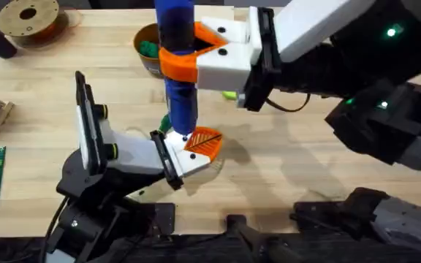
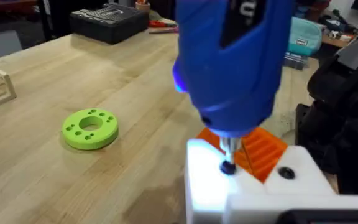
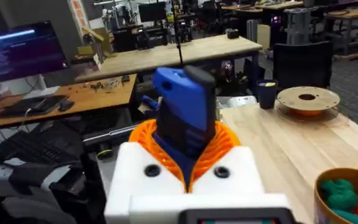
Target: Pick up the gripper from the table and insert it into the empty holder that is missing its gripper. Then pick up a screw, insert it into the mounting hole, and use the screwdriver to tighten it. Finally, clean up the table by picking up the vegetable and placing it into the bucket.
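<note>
At the middle of the tabletop (image 1: 283, 157) in the overhead view, the right hand (image 1: 196, 51) holds the screwdriver (image 1: 177, 66) upright, its orange pads clamped around the blue barrel. The tip bears down on a dark screw (image 2: 227, 167) seated in the white holder (image 2: 210, 180), which appears to be one finger of the left hand (image 1: 196, 150); whether that hand's fingers stand wide or narrow cannot be told. The gripper (image 1: 205, 141), the orange wedge, already sits in the holder.

The likely risk is the tip skating off the screw head if the barrel tilts or the left arm shifts, which could cross-thread the screw or knock it loose.

The left wrist view shows bit meeting screw, and a green ring-shaped disc (image 2: 90, 128) at 9 o'clock. The overhead view instead shows the bucket (image 1: 146, 51) at 11 o'clock of the holder; the right wrist view looks into it at green contents (image 3: 340, 194).
</note>
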